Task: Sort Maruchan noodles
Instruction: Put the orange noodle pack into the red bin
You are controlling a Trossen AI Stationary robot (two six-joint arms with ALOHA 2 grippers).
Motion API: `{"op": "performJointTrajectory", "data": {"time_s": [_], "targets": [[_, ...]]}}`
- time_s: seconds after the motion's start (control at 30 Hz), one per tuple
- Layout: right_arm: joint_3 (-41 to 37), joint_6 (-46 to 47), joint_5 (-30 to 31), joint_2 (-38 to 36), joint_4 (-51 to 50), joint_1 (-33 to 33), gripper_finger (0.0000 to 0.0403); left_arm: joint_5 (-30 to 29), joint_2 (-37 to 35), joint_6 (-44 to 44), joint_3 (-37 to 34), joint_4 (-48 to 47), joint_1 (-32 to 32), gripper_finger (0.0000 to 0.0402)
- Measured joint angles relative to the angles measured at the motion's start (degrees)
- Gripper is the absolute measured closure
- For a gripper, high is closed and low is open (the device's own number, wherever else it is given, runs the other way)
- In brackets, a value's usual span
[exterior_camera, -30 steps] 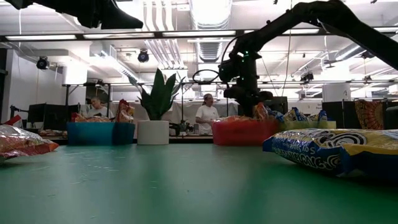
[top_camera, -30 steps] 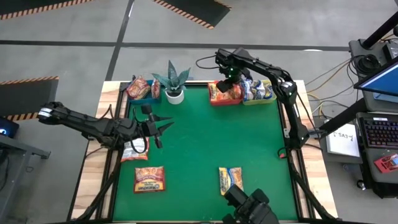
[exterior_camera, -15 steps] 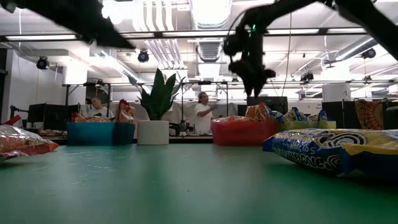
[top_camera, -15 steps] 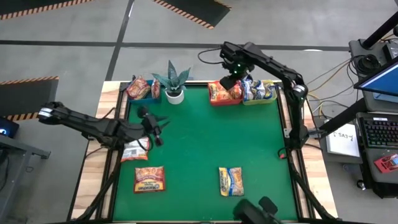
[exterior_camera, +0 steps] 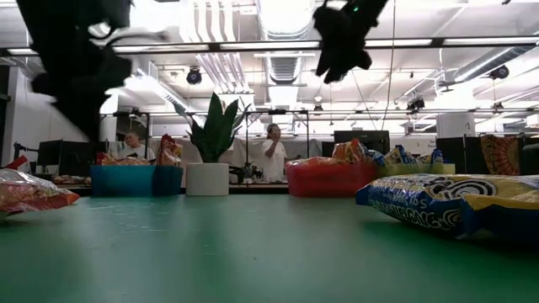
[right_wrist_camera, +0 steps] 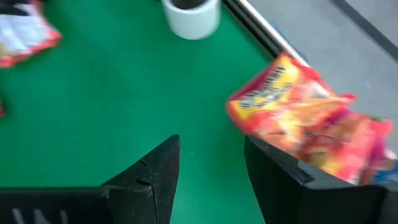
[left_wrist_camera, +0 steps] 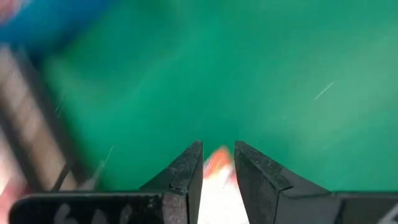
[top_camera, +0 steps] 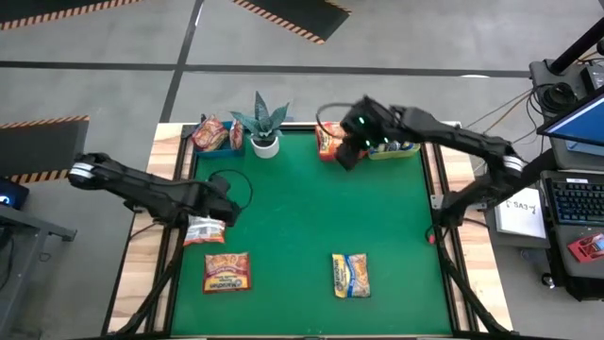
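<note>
Swung since a second ago: right claw [top_camera: 345,158] away from above the red bin [top_camera: 327,142], out over the green desk [top_camera: 302,217] just beside it; left claw [top_camera: 226,210] drawn back toward the desk's left edge.

Right claw fingers spread apart, holding nothing. Left claw fingers parted only narrowly, poised over a white-and-red noodle packet [top_camera: 203,229] at the left edge, with a strip of that packet showing through the gap; no grip on it visible.

Lying flat at the near side, well apart: an orange-red packet [top_camera: 227,272] and a blue-and-yellow packet [top_camera: 350,275].

More packets piled in the blue bin [top_camera: 226,148], the red bin and the yellow-green bin [top_camera: 396,151] along the far edge. Potted plant [top_camera: 263,123] standing between the blue and red bins.
</note>
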Motion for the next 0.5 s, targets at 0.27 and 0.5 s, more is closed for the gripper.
{"op": "performJointTrajectory", "data": {"time_s": [0.27, 0.5], "targets": [[-19.84, 5.48, -0.06, -13.39, 16.17, 8.59, 0.0237, 15.97, 17.06, -6.94, 3.43, -16.46, -0.94, 0.0326], [-30.25, 9.8, 0.05, -20.29, 21.81, 11.42, 0.0239, 20.21, 27.31, -1.2, 3.3, -15.4, -0.92, 0.0326]]}}
